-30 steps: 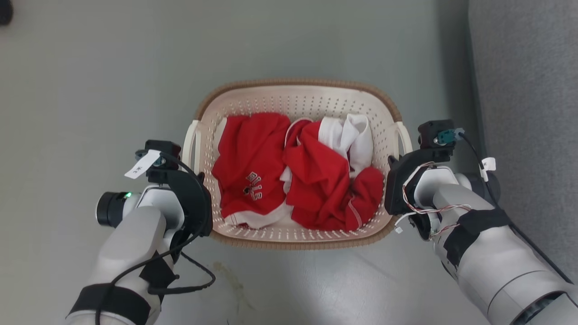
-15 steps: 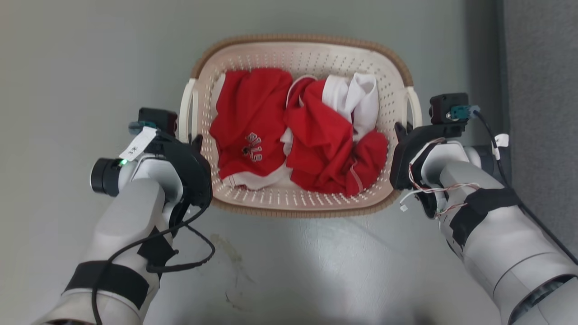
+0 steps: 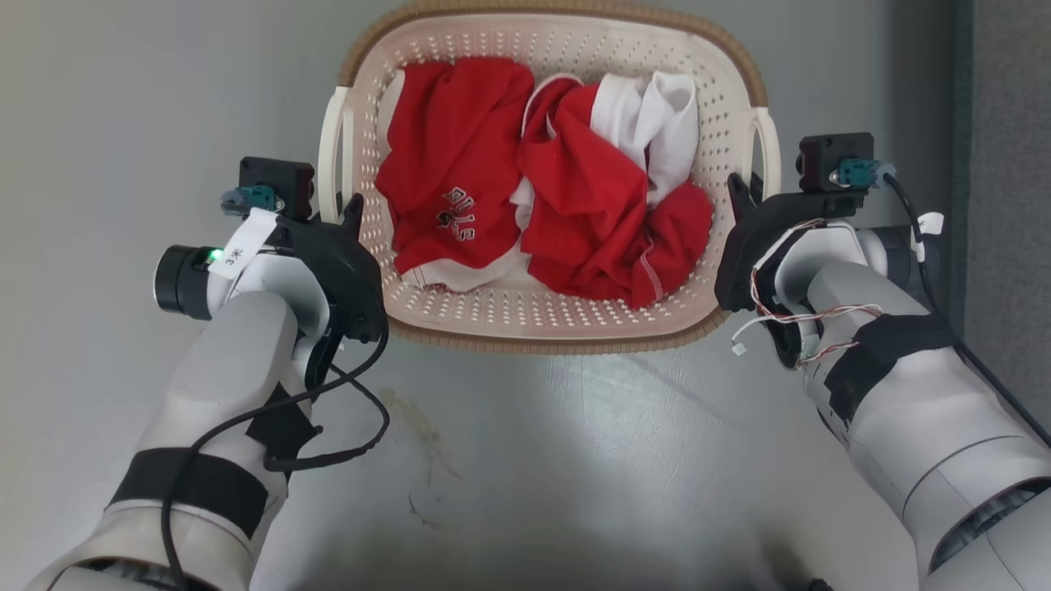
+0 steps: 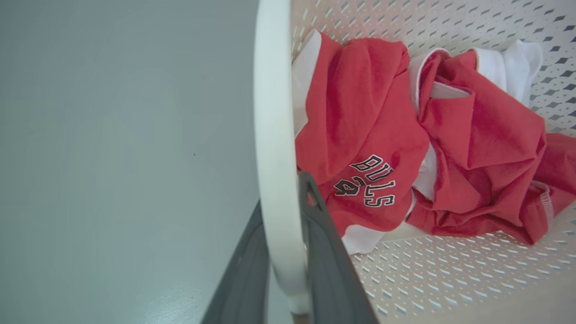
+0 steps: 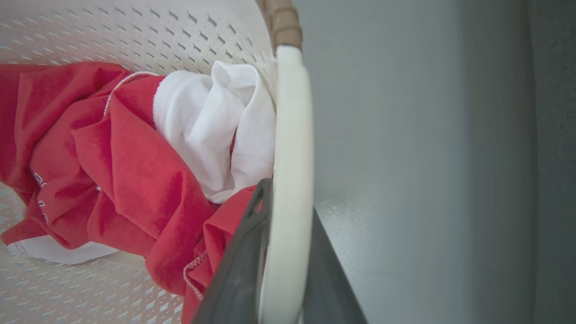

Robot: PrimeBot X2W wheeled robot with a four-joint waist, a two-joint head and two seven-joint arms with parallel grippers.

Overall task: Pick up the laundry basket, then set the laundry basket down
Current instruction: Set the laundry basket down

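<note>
Basket point(image 3: 534, 310) runs 9-to-3 o'clock; left gripper point(image 3: 346, 215) clamps the 9 o'clock handle point(image 4: 274, 135), right gripper point(image 3: 745, 194) the 3 o'clock handle point(image 5: 292, 135).

Head camera overhead, facing down; both wrist cameras close beside the shared laundry basket point(image 3: 534, 312).

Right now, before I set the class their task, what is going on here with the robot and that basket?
The robot has both arms on the laundry basket, which holds red and white clothes. The left end effector grips the left loop handle between its fingers, and the right end effector grips the right handle likewise. Whether the basket is off the grey floor cannot be told.
</note>
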